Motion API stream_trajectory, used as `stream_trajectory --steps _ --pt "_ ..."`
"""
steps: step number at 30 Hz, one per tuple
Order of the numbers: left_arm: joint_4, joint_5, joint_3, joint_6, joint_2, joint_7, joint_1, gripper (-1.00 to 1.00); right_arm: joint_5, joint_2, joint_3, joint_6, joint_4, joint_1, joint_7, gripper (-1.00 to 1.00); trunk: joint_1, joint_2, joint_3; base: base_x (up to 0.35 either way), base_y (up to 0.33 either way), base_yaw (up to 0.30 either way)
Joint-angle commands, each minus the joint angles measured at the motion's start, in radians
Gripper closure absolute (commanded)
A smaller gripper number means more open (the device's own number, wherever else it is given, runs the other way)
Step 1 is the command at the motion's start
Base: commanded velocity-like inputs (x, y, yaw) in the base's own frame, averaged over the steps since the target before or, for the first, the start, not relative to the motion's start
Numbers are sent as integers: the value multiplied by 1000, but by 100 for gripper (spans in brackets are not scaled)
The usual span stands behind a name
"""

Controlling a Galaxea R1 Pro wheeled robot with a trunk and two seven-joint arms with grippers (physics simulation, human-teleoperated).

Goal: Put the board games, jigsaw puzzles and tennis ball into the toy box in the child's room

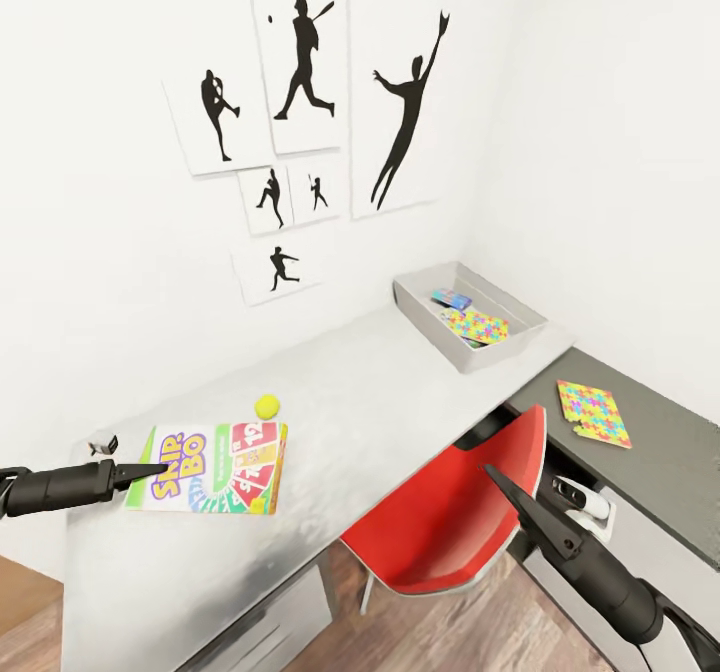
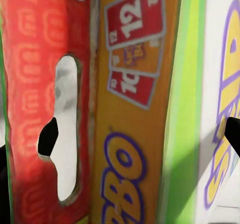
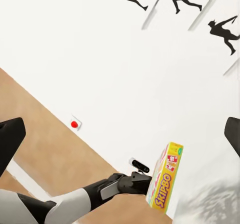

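Observation:
The SKIP-BO board game [image 1: 210,469] is held in my left gripper above the pale desk top [image 1: 380,392] at the near left. My left gripper [image 1: 150,470] is at its left edge. In the left wrist view that gripper [image 2: 140,134] is closed on the box, its fingertips [image 2: 47,136] standing either side of the box's orange edge [image 2: 132,109]. The tennis ball [image 1: 266,405] rests just behind the box. The grey toy box [image 1: 415,297] at the desk's far end holds a jigsaw puzzle [image 1: 476,326] and a small blue box [image 1: 451,299]. A second puzzle [image 1: 594,413] lies on the dark grey section. My right gripper [image 1: 495,477] hangs open over the chair.
A red chair [image 1: 450,522] is pushed under the desk between the two arms. The wall behind carries black silhouette posters [image 1: 300,102]. White drawers [image 1: 590,512] stand under the dark grey section [image 1: 670,452]. Wood floor [image 1: 470,622] shows below.

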Motion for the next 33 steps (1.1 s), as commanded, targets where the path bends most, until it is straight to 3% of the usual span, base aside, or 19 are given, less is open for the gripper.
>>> stream_trajectory --steps 1,33 --pt "0 0 0 10 0 -4 0 100 -6 0 0 9 0 -1 1 -100 1 -2 0 0 0 -173" --pt "-2 0 0 10 -1 -4 0 100 -6 -1 0 9 0 -1 2 -100 1 -2 45 0 0 -170"
